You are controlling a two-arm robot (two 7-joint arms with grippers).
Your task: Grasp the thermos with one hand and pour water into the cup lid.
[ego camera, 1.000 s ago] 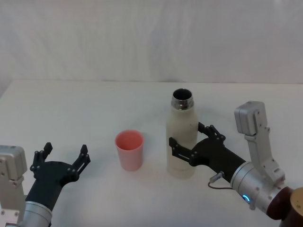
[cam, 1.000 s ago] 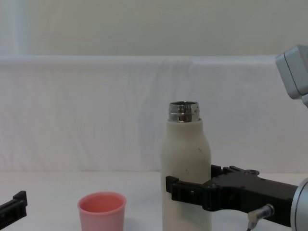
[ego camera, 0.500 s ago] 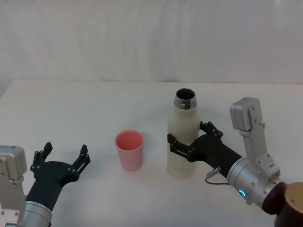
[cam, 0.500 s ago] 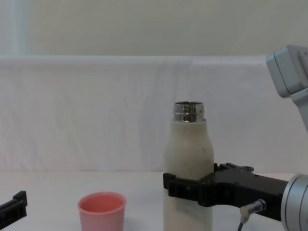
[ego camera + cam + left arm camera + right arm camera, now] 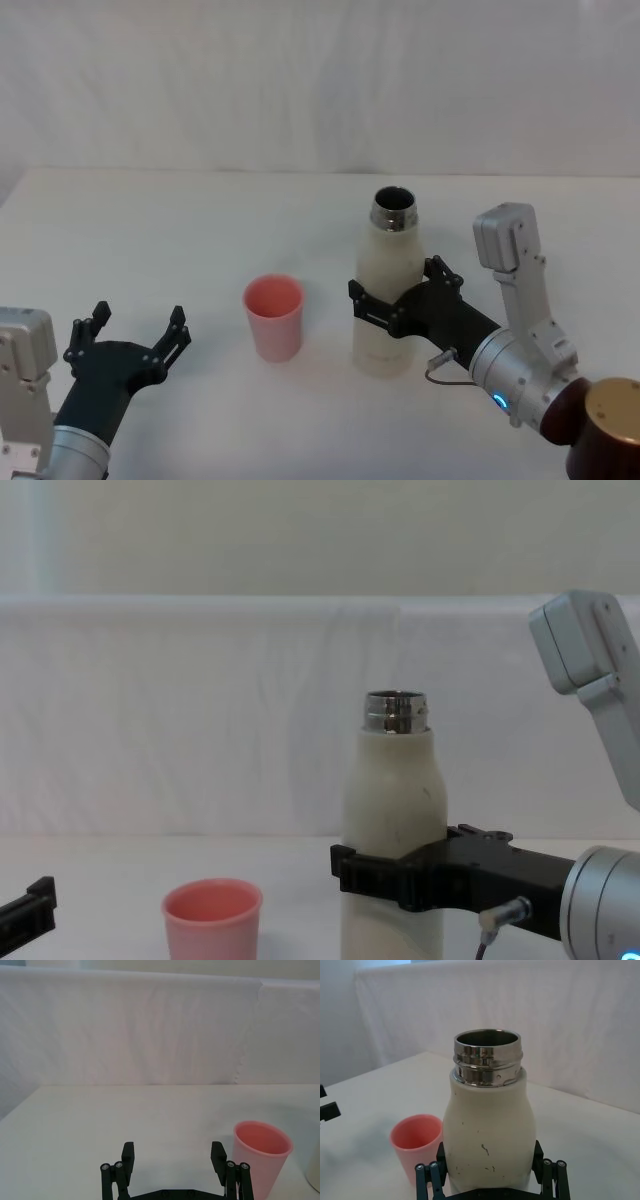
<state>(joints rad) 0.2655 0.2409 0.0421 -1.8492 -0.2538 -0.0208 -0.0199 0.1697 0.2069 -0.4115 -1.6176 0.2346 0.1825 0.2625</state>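
Observation:
The cream-white thermos (image 5: 387, 300) stands upright on the white table (image 5: 200, 230), its open steel neck (image 5: 487, 1057) uncapped. To its left stands the pink cup lid (image 5: 273, 317), upright and apart from it. My right gripper (image 5: 397, 297) is open, its fingers (image 5: 427, 1174) set on either side of the thermos's lower body, close against it. The chest view shows the near finger (image 5: 375, 873) crossing the front of the thermos (image 5: 395, 810), with the cup lid (image 5: 212, 917) at lower left. My left gripper (image 5: 128, 334) rests open near the table's front left.
A white cloth backdrop (image 5: 320, 80) rises behind the table. Bare table lies between the left gripper (image 5: 172, 1160) and the cup lid (image 5: 261, 1157). The right arm's grey wrist housing (image 5: 510, 250) stands to the right of the thermos.
My right gripper has slid farther forward along the thermos's sides. The thermos has shifted slightly to the right. The cup lid and left gripper have not moved.

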